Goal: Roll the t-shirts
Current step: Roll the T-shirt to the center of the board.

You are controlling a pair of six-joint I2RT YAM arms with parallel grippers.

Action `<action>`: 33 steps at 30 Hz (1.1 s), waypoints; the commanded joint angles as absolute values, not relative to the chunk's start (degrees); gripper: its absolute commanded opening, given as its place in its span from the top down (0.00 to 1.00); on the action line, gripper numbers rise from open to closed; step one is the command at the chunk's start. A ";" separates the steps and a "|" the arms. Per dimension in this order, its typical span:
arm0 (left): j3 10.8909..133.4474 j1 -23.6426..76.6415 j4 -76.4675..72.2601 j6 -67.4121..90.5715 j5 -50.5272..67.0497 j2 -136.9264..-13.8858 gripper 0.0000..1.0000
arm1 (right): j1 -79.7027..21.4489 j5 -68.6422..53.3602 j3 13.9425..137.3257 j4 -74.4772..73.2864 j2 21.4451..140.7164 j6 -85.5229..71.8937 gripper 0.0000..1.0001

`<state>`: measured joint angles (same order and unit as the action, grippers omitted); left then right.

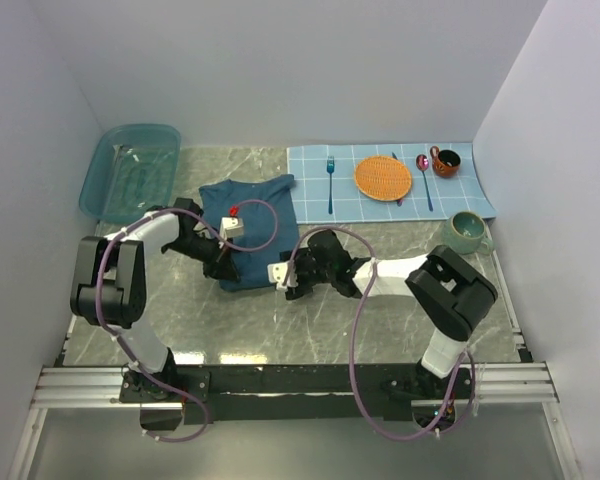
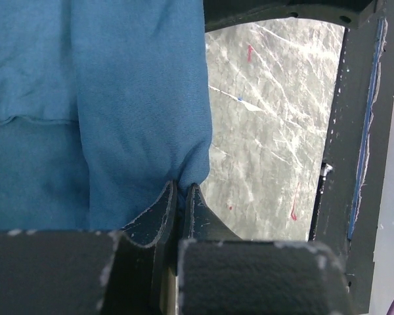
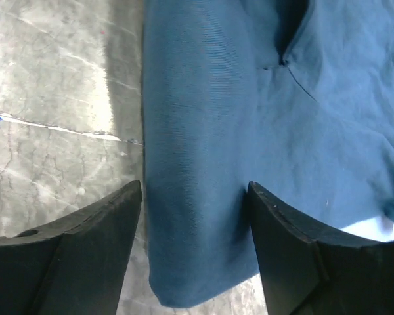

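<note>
Grey marble-patterned stone with pale veins tops the desk (image 1: 400,300), which is walled in by plain white panels. One dark teal-blue t-shirt (image 1: 248,215) lies left of centre on it. The soft, finely ribbed cotton is spread flat at the far end and gathered into a thick, rounded roll along its near edge.

The left end effector (image 2: 182,190) is closed, pinching a puckered fold of the t-shirt between its black fingertips. The right end effector (image 3: 196,193) stands open, its dark wedge-shaped fingers straddling the smooth roll, one on each flank.

At the far left corner sits a translucent blue plastic tub (image 1: 130,170), rectangular with rounded corners. To the far right lies a light blue checked placemat (image 1: 380,205). It carries a round woven orange plate (image 1: 383,177), a blue fork (image 1: 331,185), a spoon (image 1: 424,180) and a small brown cup (image 1: 445,162) whose contents cannot be made out. A pale green mug (image 1: 468,232) stands just off its near corner.
</note>
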<state>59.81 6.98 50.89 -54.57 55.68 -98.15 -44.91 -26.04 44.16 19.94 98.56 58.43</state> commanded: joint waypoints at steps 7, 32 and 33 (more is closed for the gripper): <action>60.21 5.89 50.90 -55.03 57.05 -97.66 0.77 | -46.58 -26.11 52.10 11.63 101.42 63.46 0.86; 27.07 19.60 4.13 -47.02 31.38 -70.48 0.28 | -45.26 -25.93 54.76 3.51 100.20 54.32 1.00; 27.33 20.21 5.35 -47.54 31.64 -70.92 0.32 | -45.18 -25.93 54.67 3.43 100.11 54.14 1.00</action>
<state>27.51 18.24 6.50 -46.24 33.43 -69.34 -45.50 -25.63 53.76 4.43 101.49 55.42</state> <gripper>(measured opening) 0.732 0.124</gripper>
